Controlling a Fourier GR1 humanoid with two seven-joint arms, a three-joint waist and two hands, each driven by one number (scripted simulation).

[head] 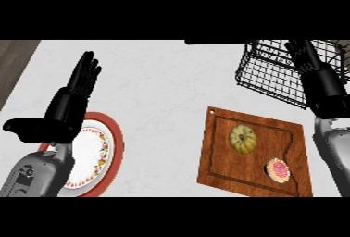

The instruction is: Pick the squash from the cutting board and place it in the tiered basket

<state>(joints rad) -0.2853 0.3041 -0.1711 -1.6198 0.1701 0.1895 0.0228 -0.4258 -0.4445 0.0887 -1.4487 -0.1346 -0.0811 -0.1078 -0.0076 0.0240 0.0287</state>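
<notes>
Yellow-green, ribbed and round, the small squash (242,139) sits in the upper middle of the brown wooden cutting board (226,162), untouched and apart from a pink-topped round slice (278,169) near the board's lower right corner. That gap should leave room for fingers to close round the squash without nudging its neighbour.

The right robot hand (325,95) is stretched out above the board's far right edge. Its fingers are straight and empty, and they overlap the black wire tiered basket (270,78) at the counter's far right. It appears to hold nothing, so the pick has not yet begun. The basket stands just beyond the board, so the carry would be short.

The left robot hand (68,109) rests open at the left with its fingers up, above a white plate with a red rim and floral border (103,152). There it is out of the working side's way. The pale counter (157,92) lies bare between plate and board.
</notes>
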